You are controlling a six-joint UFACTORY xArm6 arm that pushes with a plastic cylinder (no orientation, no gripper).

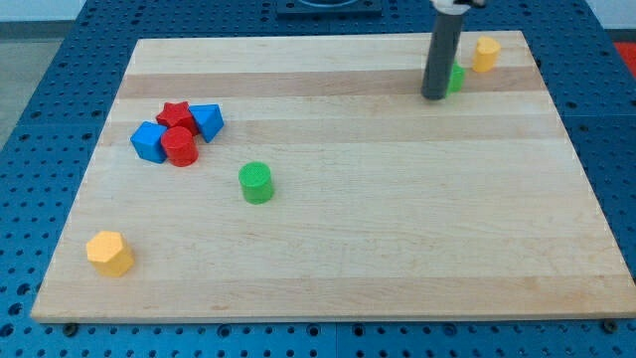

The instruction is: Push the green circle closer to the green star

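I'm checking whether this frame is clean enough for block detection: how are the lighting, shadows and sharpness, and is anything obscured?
Camera view: soft, even light, with no glare on the wooden board; the green circle and yellow block cast only faint shadows and look sharp; the rod hides most of the green star, with my tip right beside it.

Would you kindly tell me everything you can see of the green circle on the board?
The green circle is a short, upright cylinder in bright green, seemingly plastic, with a flat round top and faintly ribbed sides. It stands alone on the wooden board, left of centre, just below and to the right of the red and blue cluster, touching no other block. My tip is far off, near the view's top right.
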